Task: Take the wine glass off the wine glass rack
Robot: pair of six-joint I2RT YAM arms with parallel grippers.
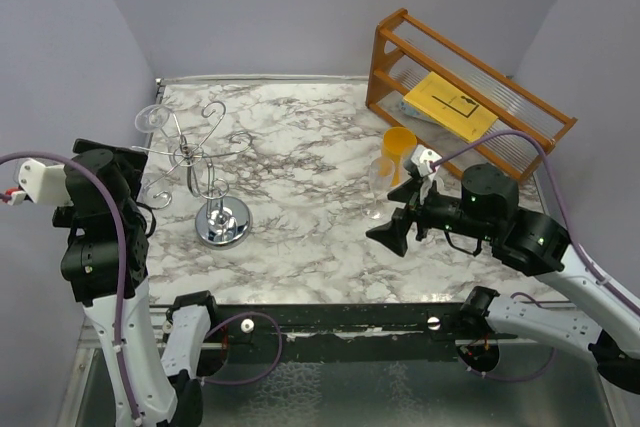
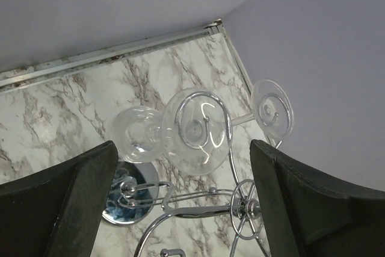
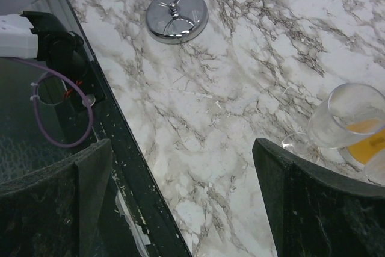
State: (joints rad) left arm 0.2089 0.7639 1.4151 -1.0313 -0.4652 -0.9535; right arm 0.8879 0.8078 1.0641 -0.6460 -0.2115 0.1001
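Note:
The wine glass rack (image 1: 222, 219), a silvery wire tree with a round chrome base, stands at the left of the marble table. A clear wine glass (image 1: 153, 119) hangs upside down from its left arm. In the left wrist view the glass's bowl (image 2: 195, 132) and foot (image 2: 272, 112) hang on curled wire above the chrome base (image 2: 129, 192). My left gripper (image 1: 145, 202) is open and empty beside the hanging glass, its fingers (image 2: 66, 197) apart on either side of the rack. My right gripper (image 1: 393, 217) is open and empty over bare marble (image 3: 180, 203). The rack's base also shows in the right wrist view (image 3: 176, 16).
A second clear glass (image 1: 380, 182) stands upright near the right gripper, with an orange cup (image 1: 399, 145) just behind it. Both show in the right wrist view, the glass (image 3: 352, 115) and the cup (image 3: 368, 141). A wooden slatted shelf (image 1: 520, 97) with a yellow sheet stands at the back right.

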